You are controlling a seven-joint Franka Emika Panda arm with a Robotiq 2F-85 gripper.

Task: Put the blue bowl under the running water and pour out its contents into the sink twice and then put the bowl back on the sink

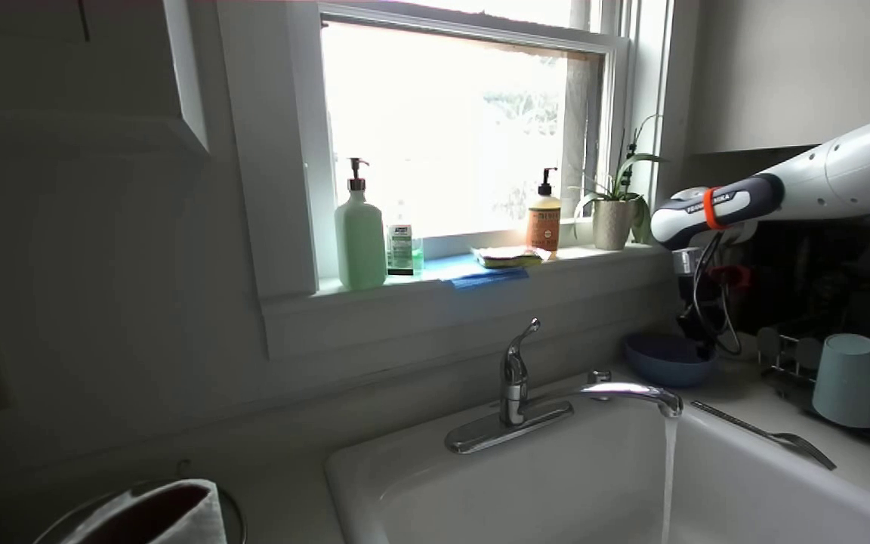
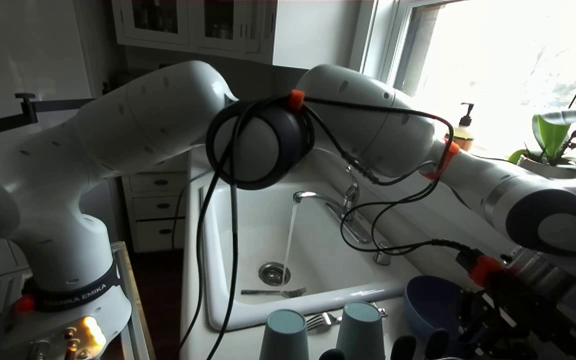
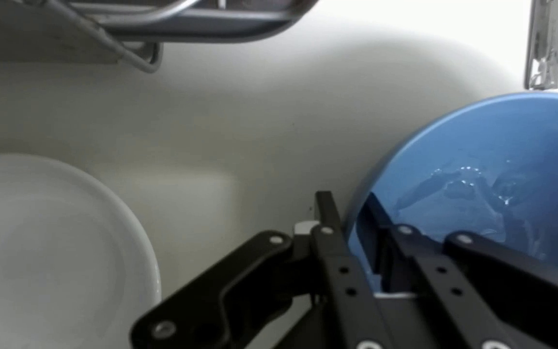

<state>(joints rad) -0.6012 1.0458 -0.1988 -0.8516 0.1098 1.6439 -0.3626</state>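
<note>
black tool (image 3: 348,195) closest in wrist view: fingers narrow, astride rim of blue bowl (image 3: 482,160), one inside, one out. can't tell if pads actually bite the wall or just flank it.

bowl posn: looks to sit on counter (image 3: 201,121), just beside corner of sink (image 1: 578,453); well apart from running water (image 1: 668,476), which drops from faucet (image 1: 513,400).

contents: wet glints + shallow clear pool (image 3: 458,211) at bottom, prob water. depth n/a.

handling (judgement): prob light & stiff, smooth plastic-type wall, material not certain. shouldn't crush under firm pinch. wet inner face = slippery for inside pad, so rim may creep or twist. held at one edge only, far side will want to sag, esp. once filled; expect wt to climb under stream & slosh w/ any quick turn.

where to hold: rim is right spot, thin enough for pads, no handle seen. seat fingers deep, pads flat on wall, test w/ small lift b4 carrying. keep level till over sink, then slow wrist roll to pour.

watch: fork (image 3: 544,48) handle v. close to bowl edge, could get nudged. white dish (image 3: 51,252) & rack (image 3: 201,31) on outer-finger side, so go straight up 1st.
</note>
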